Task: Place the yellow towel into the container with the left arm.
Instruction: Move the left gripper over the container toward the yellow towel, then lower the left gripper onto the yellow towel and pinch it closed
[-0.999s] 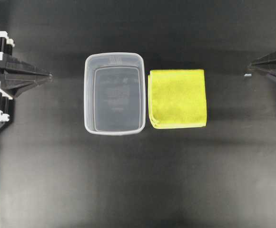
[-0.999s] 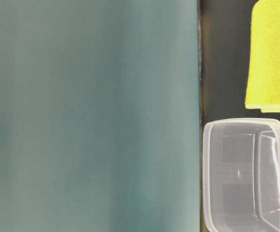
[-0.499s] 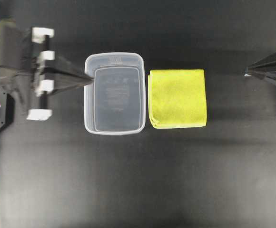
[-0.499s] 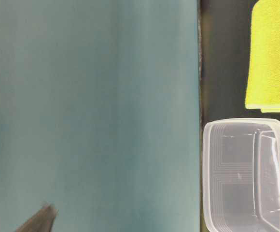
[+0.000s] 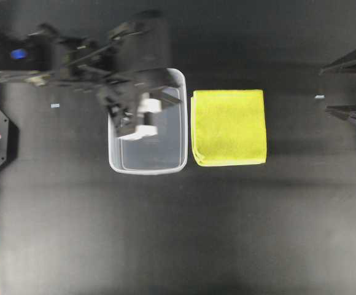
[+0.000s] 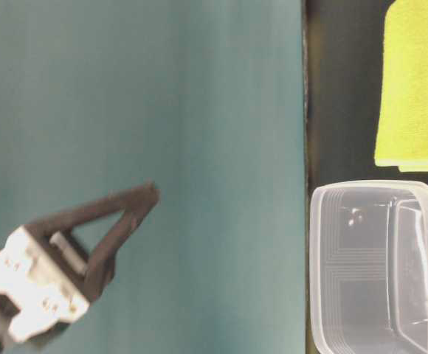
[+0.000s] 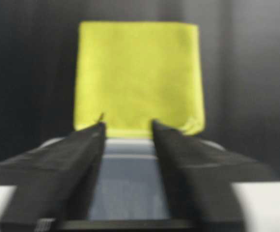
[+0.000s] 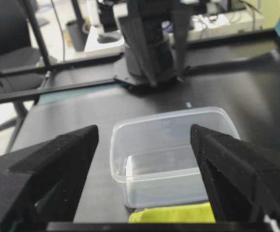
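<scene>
Yellow towel (image 5: 229,127), folded flat, squarish.

Robotics lab: black table (image 8: 256,92) top center, arm base (image 8: 152,43) bolted at its far edge, office chair (image 8: 5,29) upper left, cables and gear (image 8: 217,12) upper right.

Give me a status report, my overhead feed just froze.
Left claw open, over the container, empty. Right claw open, parked at the table edge. Yellow towel flat beside the container, untouched. Nothing between left claw and towel.
</scene>
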### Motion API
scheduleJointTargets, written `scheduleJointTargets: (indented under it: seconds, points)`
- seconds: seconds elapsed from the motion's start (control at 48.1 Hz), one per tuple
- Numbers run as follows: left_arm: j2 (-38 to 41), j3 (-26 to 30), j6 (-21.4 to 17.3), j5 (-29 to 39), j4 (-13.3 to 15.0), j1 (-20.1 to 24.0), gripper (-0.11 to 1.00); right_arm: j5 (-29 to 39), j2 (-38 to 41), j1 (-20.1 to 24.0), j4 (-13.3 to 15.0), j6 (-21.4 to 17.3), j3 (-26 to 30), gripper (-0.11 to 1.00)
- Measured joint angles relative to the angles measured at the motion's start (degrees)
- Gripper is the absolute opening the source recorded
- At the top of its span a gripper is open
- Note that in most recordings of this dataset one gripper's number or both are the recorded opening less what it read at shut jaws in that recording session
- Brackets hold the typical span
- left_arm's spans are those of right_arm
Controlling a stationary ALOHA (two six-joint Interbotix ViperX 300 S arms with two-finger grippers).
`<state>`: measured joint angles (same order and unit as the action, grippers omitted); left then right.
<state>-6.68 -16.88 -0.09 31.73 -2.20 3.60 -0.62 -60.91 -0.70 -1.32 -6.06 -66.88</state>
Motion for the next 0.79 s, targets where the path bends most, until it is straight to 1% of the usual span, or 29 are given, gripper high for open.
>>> scheduleJointTargets:
  seconds: [0.104, 0.166, 0.27, 0.395, 0.562, 0.791]
  points:
    - [6.5, 6.0, -0.6, 3.7, 0.0, 0.4, 0.84, 0.4, -1.6, -0.1, 0.0, 0.4, 0.0, 0.74]
    - [10.5, 9.3, -1.6, 6.0, -0.1, 0.3, 0.9, 0.6, -2.6, -0.1, 0.0, 0.8, 0.0, 0.74]
    - [17.3, 14.9, -4.7, 10.0, -0.1, 0.3, 0.91, 1.4, -4.5, -0.2, 0.0, 1.8, 0.1, 0.74]
    - [25.7, 20.2, -8.6, 12.6, -0.1, 0.1, 0.9, 1.8, -6.1, -0.4, 0.0, 2.5, 0.1, 0.74]
    - [32.7, 24.3, -8.6, 12.6, -0.1, 0.0, 0.9, 2.6, -7.1, -0.8, 0.1, 2.6, 0.3, 0.74]
    - [39.3, 25.1, -8.8, 10.1, -0.1, -0.4, 0.9, 2.9, -8.7, -1.4, 0.0, 2.6, 0.2, 0.74]
